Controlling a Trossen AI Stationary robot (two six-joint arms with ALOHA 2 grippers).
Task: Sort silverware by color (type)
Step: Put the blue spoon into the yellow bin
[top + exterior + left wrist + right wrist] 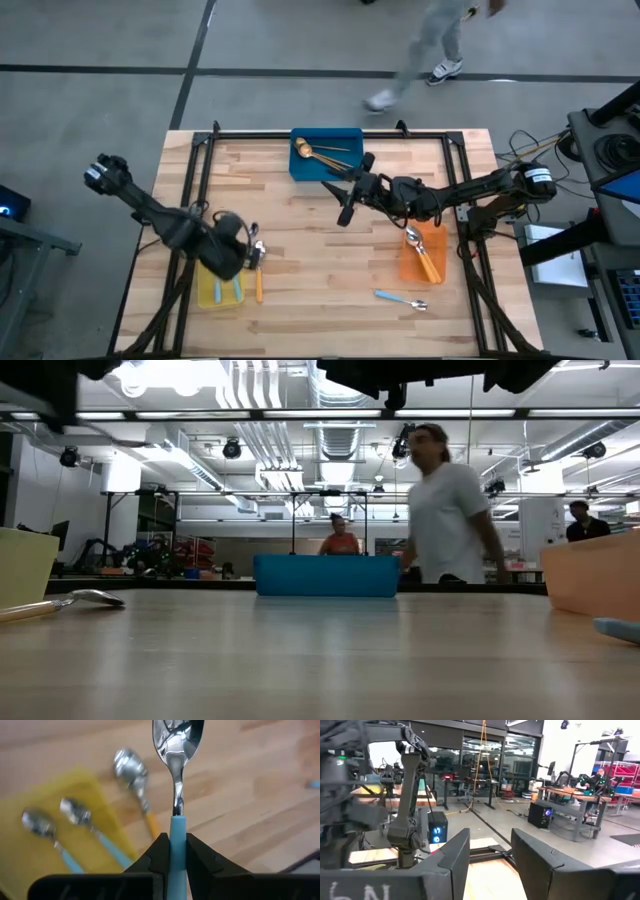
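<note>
The left gripper [173,851] is clenched on the light-blue handle of a blue-handled spoon [176,780], whose silver bowl stands out past the fingertips and is cut off at the frame edge in the left wrist view. In the high view this gripper [243,258] sits over the near left part of the table [330,250], and its dark body hides the held spoon almost wholly. Just beneath and beside it lies the yellow bin [220,290], partly covered by the arm; two more blue-handled spoons [92,832] lie inside it, blurred in the wrist view. An orange-handled spoon [258,275] lies on the wood just beside the gripper, outside the bin.

The right gripper [347,203] hangs above the table's middle with its fingers [451,865] spread apart and nothing between them. Just beyond it, at the far edge, the blue bin [325,155] holds gold spoons [318,152]; how many is hard to make out. Behind the gripper, along its own arm, the orange bin [421,262] holds orange-handled spoons [424,255], partly hidden by the arm. A lone blue-handled spoon [402,299] lies on the wood, well apart from both grippers.

In the low view both grippers' fingers show as dark shapes cut off at the top edge. A blurred person [448,510] is beyond the table.
</note>
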